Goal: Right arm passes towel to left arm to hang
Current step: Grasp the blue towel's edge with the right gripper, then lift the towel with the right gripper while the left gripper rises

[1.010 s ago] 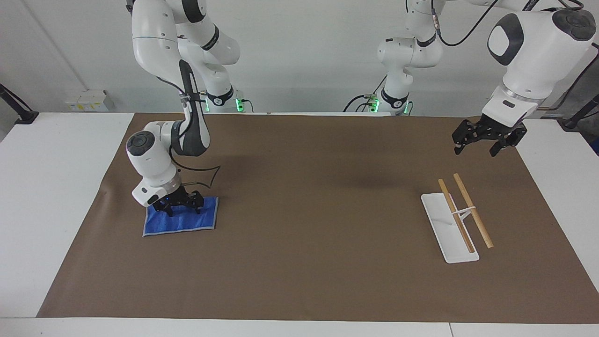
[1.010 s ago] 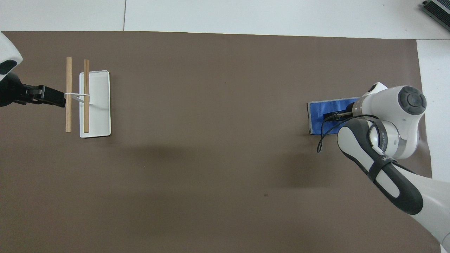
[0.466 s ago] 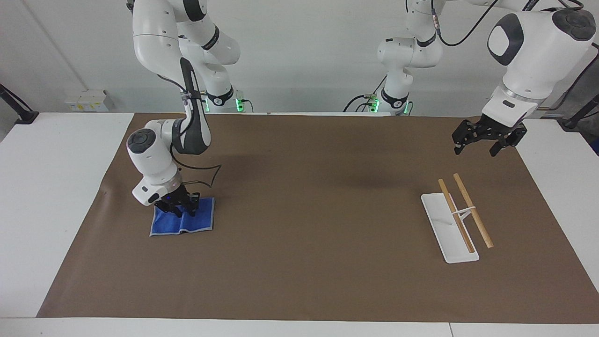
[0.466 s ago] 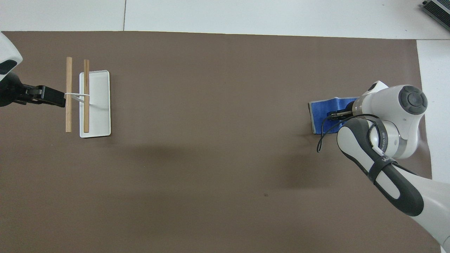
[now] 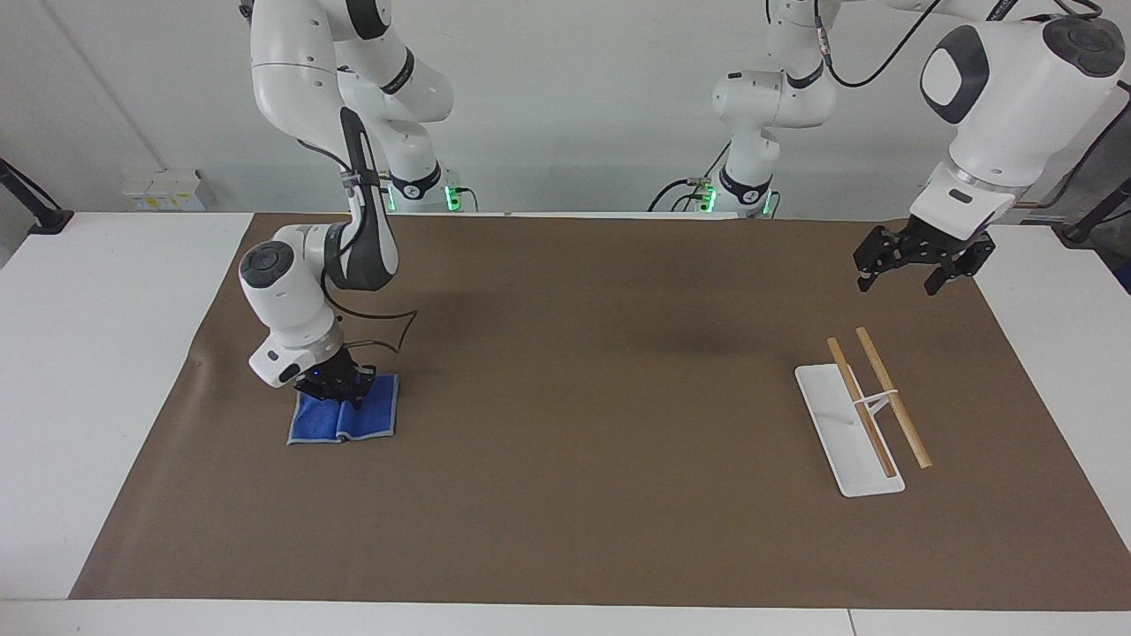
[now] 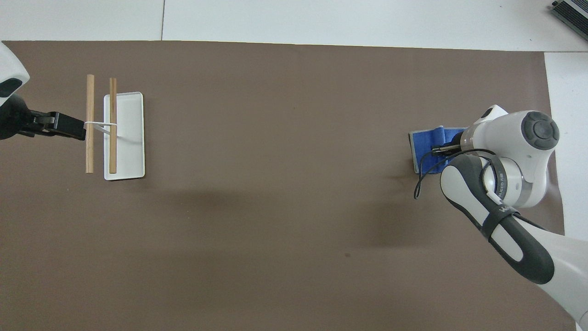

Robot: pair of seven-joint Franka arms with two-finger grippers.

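Note:
The blue towel (image 5: 346,420) lies on the brown mat at the right arm's end of the table, bunched up with a fold down its middle. My right gripper (image 5: 339,389) is down on the middle of the towel and is shut on it. In the overhead view the right arm's wrist covers part of the towel (image 6: 425,143) and most of the right gripper (image 6: 442,148). My left gripper (image 5: 912,276) hangs open and empty above the mat, near the towel rack (image 5: 850,446); it waits there, and it also shows in the overhead view (image 6: 69,128).
The rack is a white tray (image 6: 131,138) with two wooden bars (image 6: 90,124) on a white stand, at the left arm's end. The brown mat (image 5: 574,459) covers most of the white table. A black cable loops off the right wrist.
My right gripper has closed its fingers on the towel, drawing the cloth in from flat to a narrower, folded bunch. The left arm has not moved.

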